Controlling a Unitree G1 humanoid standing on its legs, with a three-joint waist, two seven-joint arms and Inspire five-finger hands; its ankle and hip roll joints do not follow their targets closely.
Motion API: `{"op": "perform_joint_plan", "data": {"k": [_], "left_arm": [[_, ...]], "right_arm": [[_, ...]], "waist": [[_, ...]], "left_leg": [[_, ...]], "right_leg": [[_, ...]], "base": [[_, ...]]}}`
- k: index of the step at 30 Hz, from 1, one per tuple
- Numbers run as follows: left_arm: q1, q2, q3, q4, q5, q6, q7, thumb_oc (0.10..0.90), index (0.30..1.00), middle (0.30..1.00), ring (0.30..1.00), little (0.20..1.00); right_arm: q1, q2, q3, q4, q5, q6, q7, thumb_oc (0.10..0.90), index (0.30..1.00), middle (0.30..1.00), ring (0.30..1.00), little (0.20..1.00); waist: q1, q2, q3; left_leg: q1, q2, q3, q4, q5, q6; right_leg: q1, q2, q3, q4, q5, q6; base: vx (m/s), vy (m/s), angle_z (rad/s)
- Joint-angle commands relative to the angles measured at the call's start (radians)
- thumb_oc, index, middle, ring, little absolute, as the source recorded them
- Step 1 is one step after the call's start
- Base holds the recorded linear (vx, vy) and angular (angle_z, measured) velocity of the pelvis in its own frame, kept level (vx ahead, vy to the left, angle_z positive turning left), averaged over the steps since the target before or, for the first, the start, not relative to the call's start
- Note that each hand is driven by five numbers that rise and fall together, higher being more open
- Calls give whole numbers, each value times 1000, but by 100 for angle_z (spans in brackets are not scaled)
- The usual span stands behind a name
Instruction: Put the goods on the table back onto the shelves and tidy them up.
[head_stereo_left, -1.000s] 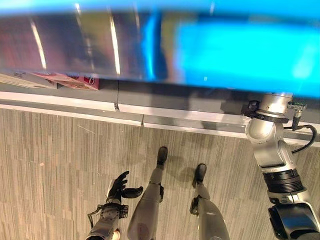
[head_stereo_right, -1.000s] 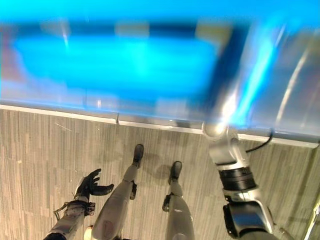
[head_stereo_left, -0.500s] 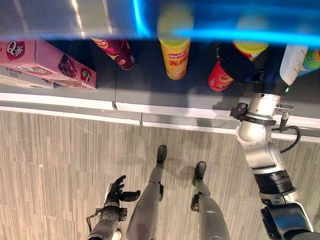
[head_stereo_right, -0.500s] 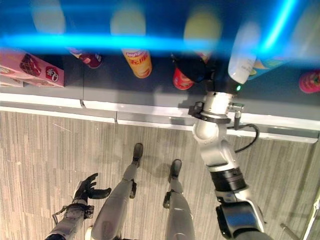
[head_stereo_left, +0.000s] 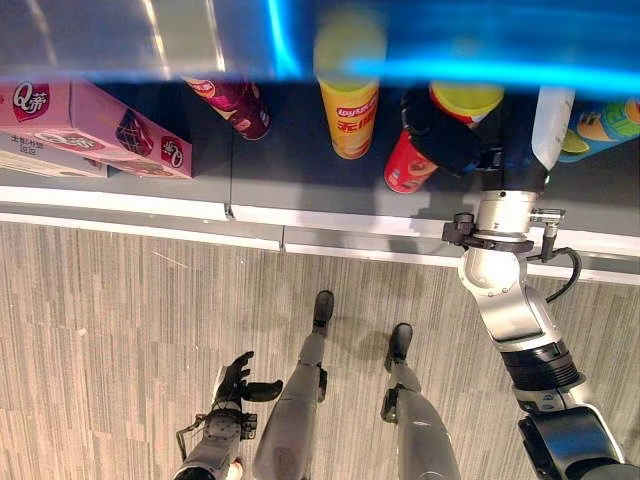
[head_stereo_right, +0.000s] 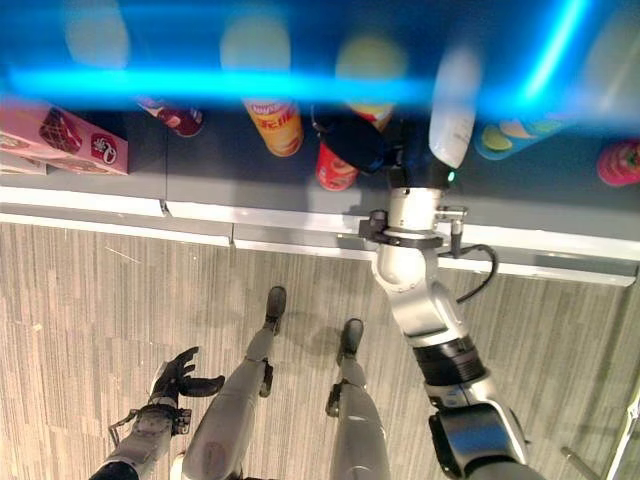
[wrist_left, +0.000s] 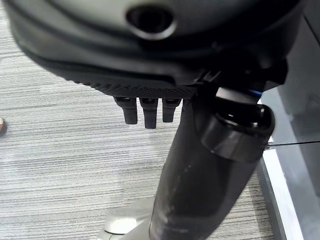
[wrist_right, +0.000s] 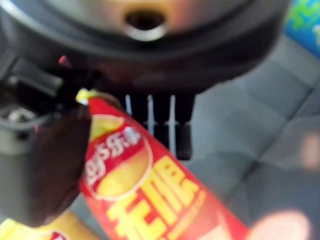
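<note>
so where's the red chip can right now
In the eye views the red chip can is on the dark shelf, held in the right robot hand, just right of the yellow can.

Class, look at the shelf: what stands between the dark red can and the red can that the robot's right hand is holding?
A yellow can stands between the dark red can and the red can held by the right hand, seen in both eye views.

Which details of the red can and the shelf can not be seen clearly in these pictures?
- Red can: in the eye views the right hand covers its upper part, and a blurred blue band crosses the top.
- Right hand's hold: the right wrist view is blurred, so finger contact on the can is unclear.
- White back of the right hand and yellow can: tops are lost in that band.
- Pink box: cut by the edge.
</note>
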Motion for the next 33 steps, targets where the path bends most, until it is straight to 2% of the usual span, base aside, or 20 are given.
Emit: {"op": "perform_joint_plan", "data": {"k": [1,9,29,31,33], "left_arm": [[30,32,23,66,31,4,59,800,900,900,900,900],[14,32,27,89,39,3,62,800,900,900,900,900],[3,25,42,123,55,5,57,800,900,900,900,900],[-88,37,24,96,40,13,65,800,900,900,900,900],[-96,28,14,87,26,11,66,800,900,900,900,900]], "right_arm": [[-16,-24,-17,-136,-54,-53,-43,400,300,300,300,300],[-69,-53,-15,-115,-113,-22,-74,400,300,300,300,300],[-89,-84,19,-97,-167,-6,-61,400,300,300,300,300],[-110,-66,34,-80,-177,8,-64,400,300,300,300,300],[-127,-61,42,-73,-189,9,-73,400,300,300,300,300]], "waist": [[-7,-42,-43],[2,-37,-44],[12,-37,-55],[1,-40,-55],[-1,-38,-59]], "left_leg": [[-28,79,18,89,-112,-80],[-36,76,18,89,-110,-80],[-48,77,11,84,-104,-85],[-48,78,15,83,-106,-84],[-47,80,15,81,-106,-84]], "right_leg": [[41,-133,-18,121,-102,124],[33,-132,-21,122,-101,122],[27,-128,-28,129,-109,122],[22,-129,-23,128,-110,124],[18,-129,-19,128,-110,124]], "base": [[0,0,0],[0,0,0],[0,0,0],[0,0,0],[0,0,0]]}}
